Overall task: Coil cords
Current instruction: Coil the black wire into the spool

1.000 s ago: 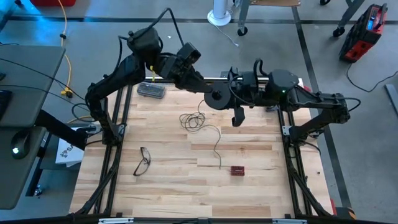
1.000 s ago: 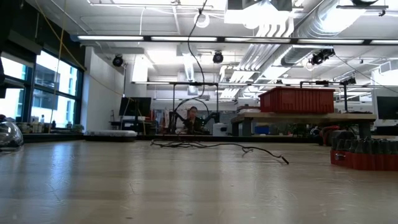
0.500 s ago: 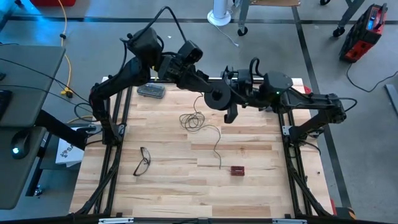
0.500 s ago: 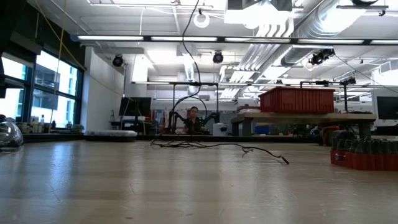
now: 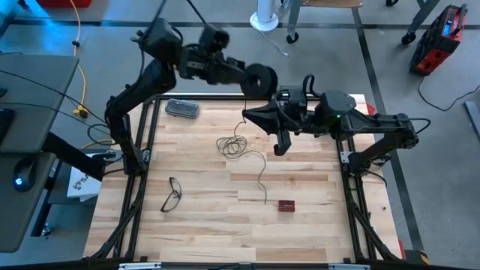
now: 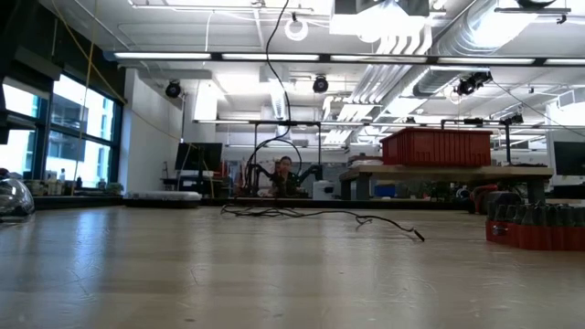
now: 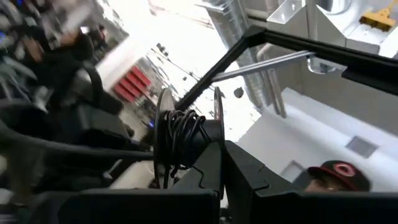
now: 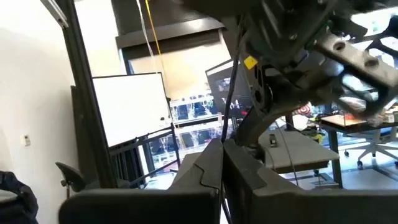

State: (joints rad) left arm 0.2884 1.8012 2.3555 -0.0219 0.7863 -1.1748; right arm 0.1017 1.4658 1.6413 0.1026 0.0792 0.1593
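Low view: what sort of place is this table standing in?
Most likely a lab or workshop. Exposed ducts and strip lights run overhead, a red bin sits on a workbench behind the wooden table, and a person sits at a far desk.

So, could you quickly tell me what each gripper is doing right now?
Left gripper: shut on the reel.
Right gripper: shut; whether it pinches the wire cannot be told.

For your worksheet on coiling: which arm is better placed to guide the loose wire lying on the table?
Probably the right. The left gripper is shut on the reel, raised at the table's far edge. The right gripper sits nearer the loose wire.
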